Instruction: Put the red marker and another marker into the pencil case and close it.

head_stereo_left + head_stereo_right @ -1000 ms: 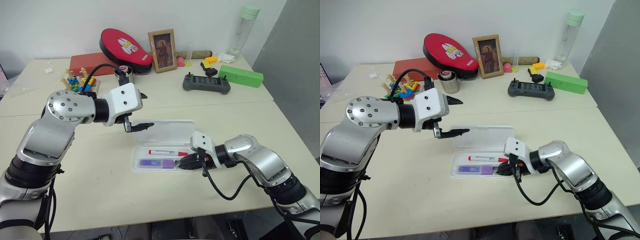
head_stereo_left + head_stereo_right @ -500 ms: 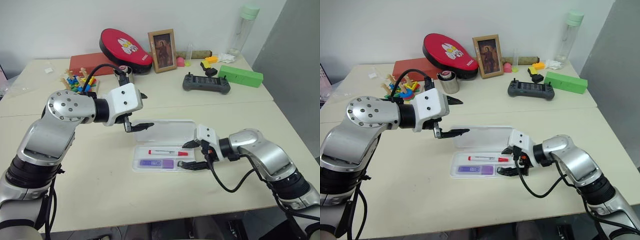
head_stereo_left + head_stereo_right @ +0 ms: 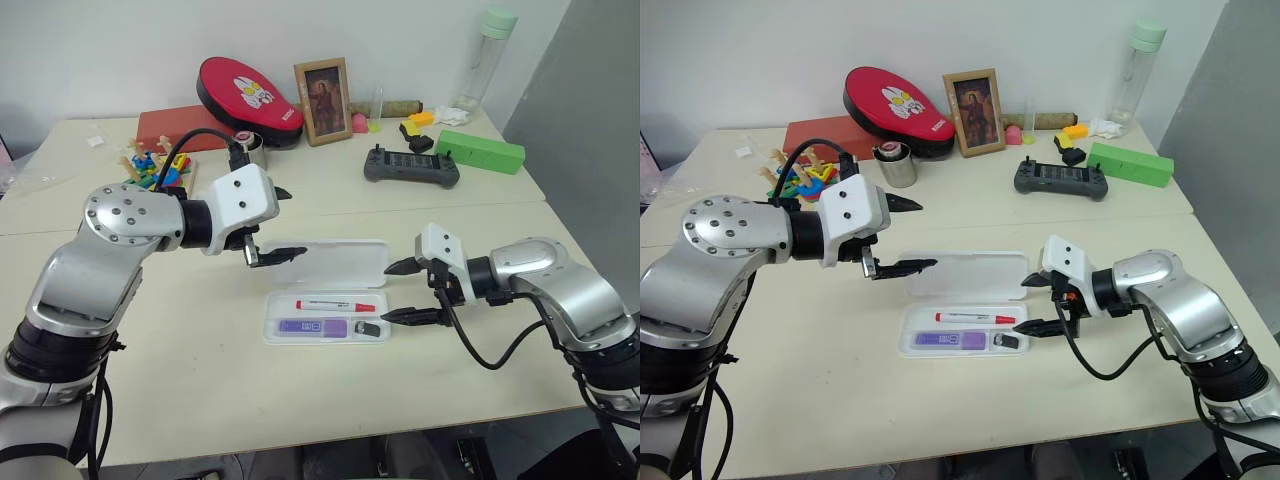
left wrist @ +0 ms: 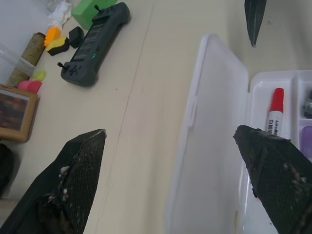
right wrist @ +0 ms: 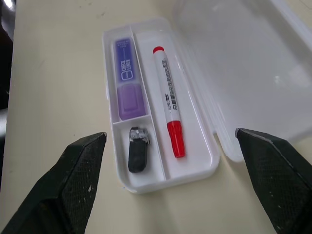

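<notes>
Nearest to the robot lies the pencil case (image 3: 372, 334), open on the table (image 3: 200, 380), its tray toward the robot and its clear lid (image 3: 340, 262) folded flat behind it. In the tray the red marker (image 3: 336, 305) lies along the long compartment next to the hinge, its red cap pointing to the robot's right, and the purple highlighter (image 3: 313, 327) lies in the front compartment, parallel to it. A small dark object (image 5: 138, 148) sits in the little compartment at the highlighter's end; I cannot tell what it is. So both pens seem to be inside already, and I judge that only the closing of the lid is left. The right gripper (image 3: 404, 292) hangs just beside the right end of the case, its fingers spread wide and holding nothing, free of the tray. The left gripper (image 3: 280, 223) hovers above the left part of the lid, also spread wide and empty, and is starting to draw back to the left. Farther back, well apart from the case, stand a black controller (image 3: 412, 166), a green box (image 3: 481, 152), a picture frame (image 3: 324, 101), a red pad (image 3: 250, 90) and a bottle (image 3: 487, 55) near the wall.
</notes>
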`<state>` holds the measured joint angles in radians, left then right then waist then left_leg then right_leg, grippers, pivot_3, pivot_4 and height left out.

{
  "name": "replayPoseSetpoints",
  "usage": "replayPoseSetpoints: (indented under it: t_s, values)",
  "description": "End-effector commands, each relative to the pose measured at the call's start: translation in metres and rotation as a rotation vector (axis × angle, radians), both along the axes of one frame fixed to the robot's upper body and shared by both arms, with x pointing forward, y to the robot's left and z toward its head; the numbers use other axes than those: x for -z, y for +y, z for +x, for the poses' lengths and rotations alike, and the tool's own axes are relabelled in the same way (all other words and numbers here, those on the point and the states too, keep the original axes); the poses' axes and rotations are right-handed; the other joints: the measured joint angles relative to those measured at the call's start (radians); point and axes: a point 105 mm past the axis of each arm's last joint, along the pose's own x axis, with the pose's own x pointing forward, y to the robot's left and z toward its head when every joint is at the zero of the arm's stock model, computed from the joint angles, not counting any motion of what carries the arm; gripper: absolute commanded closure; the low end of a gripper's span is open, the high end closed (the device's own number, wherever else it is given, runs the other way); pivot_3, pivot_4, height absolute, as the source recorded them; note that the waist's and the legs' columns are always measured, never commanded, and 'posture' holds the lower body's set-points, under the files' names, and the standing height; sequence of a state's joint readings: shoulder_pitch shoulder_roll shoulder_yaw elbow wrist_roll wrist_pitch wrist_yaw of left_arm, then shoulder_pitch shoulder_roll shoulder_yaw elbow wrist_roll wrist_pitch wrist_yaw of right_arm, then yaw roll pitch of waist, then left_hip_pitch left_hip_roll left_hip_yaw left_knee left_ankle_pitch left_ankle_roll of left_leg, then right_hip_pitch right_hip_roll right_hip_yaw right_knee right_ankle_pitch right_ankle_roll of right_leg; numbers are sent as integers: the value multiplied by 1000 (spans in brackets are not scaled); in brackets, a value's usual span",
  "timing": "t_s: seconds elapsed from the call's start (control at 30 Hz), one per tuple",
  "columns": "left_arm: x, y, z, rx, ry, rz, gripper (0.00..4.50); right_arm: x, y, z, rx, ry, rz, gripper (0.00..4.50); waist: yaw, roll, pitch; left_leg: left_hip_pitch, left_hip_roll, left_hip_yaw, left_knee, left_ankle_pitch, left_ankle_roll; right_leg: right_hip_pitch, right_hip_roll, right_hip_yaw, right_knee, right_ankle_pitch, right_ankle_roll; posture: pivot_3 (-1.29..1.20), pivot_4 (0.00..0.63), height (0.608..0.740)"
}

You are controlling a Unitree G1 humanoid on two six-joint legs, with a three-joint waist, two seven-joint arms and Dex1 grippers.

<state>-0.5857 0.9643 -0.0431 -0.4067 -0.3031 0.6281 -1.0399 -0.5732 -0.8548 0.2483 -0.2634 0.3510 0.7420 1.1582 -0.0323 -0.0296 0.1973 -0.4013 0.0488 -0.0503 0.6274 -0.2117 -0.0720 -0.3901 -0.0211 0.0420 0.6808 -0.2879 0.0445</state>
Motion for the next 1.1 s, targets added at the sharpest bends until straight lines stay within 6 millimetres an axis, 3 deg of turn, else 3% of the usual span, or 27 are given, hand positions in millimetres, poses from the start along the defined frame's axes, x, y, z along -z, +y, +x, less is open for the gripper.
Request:
replayPoseSetpoints:
  t_s: [0.03,0.23,0.47,0.63,0.77,1.1]
  values:
    - [-18,7,-13,-9,-43,-24,0,-15,-29,23,95,-128,-61,1120,0,0,0,0,0,0,0,0,0,0,0,0,0,0,0,0,150,740]
    - [-16,12,-22,-39,-22,-19,0,-23,-43,60,210,-232,-90,2645,-6,0,0,1,0,0,0,0,0,0,0,0,1,0,0,0,150,740]
    - [-16,32,-27,-143,23,-27,0,-26,-22,86,260,-276,7,4398,-15,0,1,1,0,0,-1,0,0,0,0,0,0,1,-1,0,150,740]
    - [-7,46,-29,-216,45,-8,0,-28,-9,97,273,-286,63,4456,-15,0,1,0,0,0,-1,0,0,0,0,0,0,2,-4,0,150,740]
    - [10,56,-39,-274,106,-28,0,-30,28,99,183,-288,107,4456,-28,1,1,1,0,0,-1,0,0,0,0,0,1,3,-5,0,150,740]
    - [16,57,-44,-289,135,-61,0,-34,79,75,-38,-266,129,4456,-16,1,2,0,1,0,-2,0,0,-1,0,0,0,3,-5,0,150,740]
